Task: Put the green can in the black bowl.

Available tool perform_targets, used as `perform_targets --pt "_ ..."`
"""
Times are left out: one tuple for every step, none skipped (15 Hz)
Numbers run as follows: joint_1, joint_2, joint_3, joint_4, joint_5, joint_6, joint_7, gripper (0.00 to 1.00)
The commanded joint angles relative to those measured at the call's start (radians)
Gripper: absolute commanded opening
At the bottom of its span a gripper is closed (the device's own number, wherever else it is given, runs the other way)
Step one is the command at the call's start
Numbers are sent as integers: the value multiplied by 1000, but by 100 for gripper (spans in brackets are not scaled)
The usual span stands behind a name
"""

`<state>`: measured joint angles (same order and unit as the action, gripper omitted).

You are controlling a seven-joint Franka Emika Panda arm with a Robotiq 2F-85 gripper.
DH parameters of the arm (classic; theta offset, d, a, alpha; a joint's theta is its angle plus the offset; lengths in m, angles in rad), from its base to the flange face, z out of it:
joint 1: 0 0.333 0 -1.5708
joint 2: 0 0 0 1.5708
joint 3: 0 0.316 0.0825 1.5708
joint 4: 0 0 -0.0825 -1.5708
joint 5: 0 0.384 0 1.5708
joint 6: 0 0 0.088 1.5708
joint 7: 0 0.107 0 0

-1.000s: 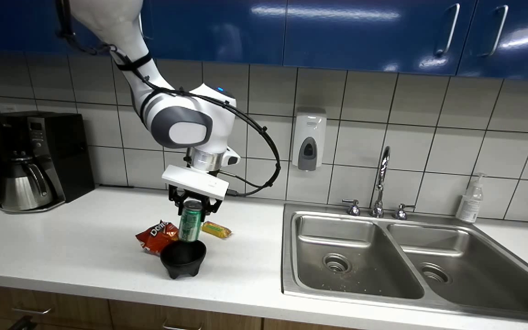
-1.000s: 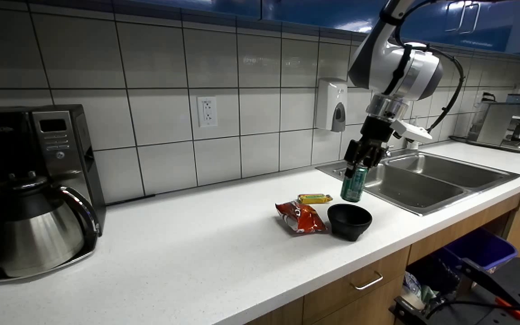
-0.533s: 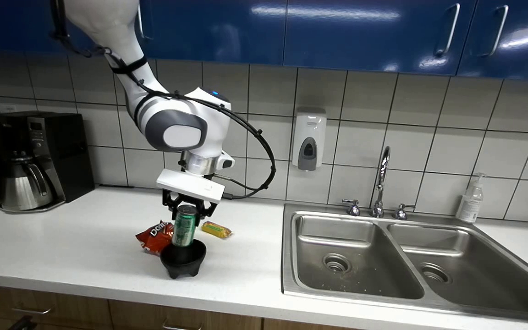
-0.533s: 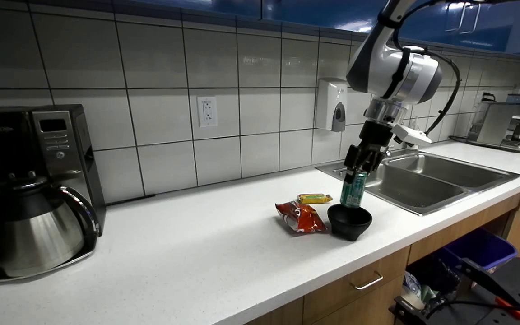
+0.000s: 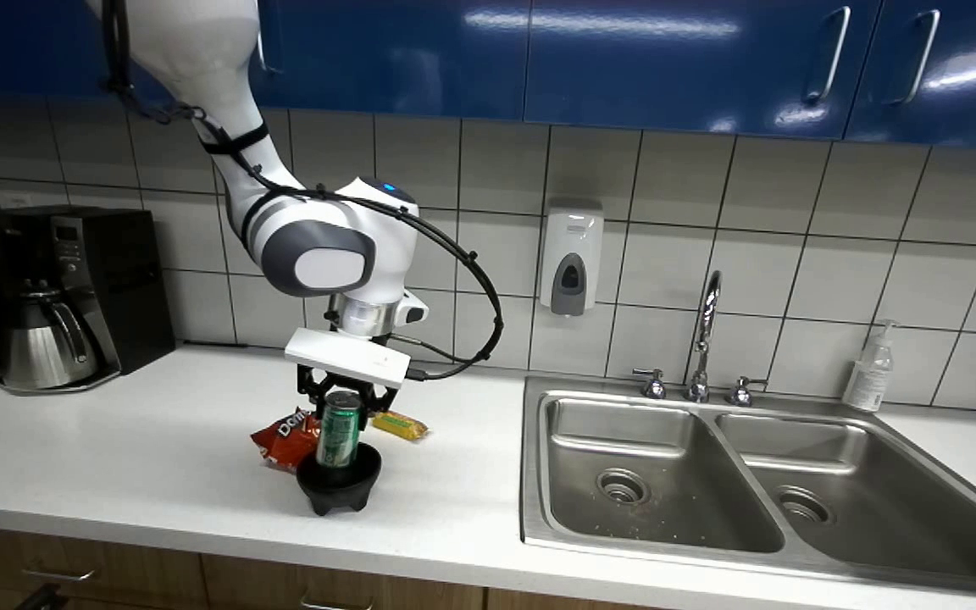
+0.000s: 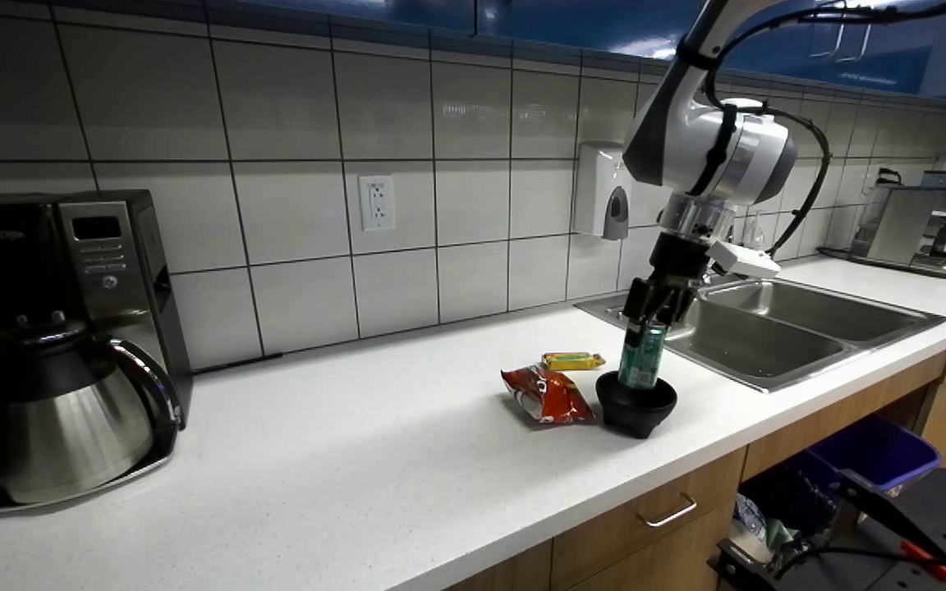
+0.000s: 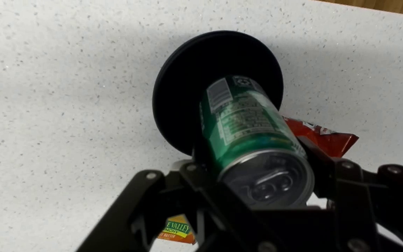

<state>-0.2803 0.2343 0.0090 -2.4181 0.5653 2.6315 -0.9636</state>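
Note:
The green can (image 5: 339, 439) is upright with a slight lean, its lower end within the opening of the black bowl (image 5: 340, 491). In an exterior view the can (image 6: 642, 361) also stands over the bowl (image 6: 636, 417), its base hidden by the rim. My gripper (image 5: 341, 415) is shut on the upper part of the can, with a finger on each side. In the wrist view the gripper (image 7: 255, 150) holds the can (image 7: 247, 120), whose silvery top faces the camera; the bowl (image 7: 177, 98) lies beyond it. Whether the can touches the bowl's bottom is hidden.
A red-orange snack bag (image 5: 286, 440) lies right beside the bowl. A yellow bar (image 5: 401, 425) lies behind it. A steel double sink (image 5: 657, 474) is set in the counter. A coffee maker (image 5: 73, 296) stands at the far end. The counter's front edge (image 5: 200, 538) is near the bowl.
My gripper has moved down with the can, also shifting slightly left in an exterior view. The can's base has gone from above the bowl to below its rim. The bowl has not moved.

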Motion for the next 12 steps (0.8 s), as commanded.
perform_targets --pt "3 20 3 3 6 42 -11 39" --pt "1 27 5 4 4 49 -9 39" --pt "0 34 7 4 1 55 -7 39" --pt "-1 43 10 5 -3 62 -4 39" --pt "-2 49 12 5 -6 66 -2 39" --pt "-4 55 14 6 -8 68 -1 39" --pt "-5 59 17 6 -9 71 0 39" --pt "-7 64 19 6 -10 74 0 39" --pt "-8 67 21 6 -12 76 1 39" --pt "-9 71 22 5 -13 78 2 39" --pt "-10 73 23 5 -14 80 3 39" --pt "-11 75 24 4 -15 82 3 39"
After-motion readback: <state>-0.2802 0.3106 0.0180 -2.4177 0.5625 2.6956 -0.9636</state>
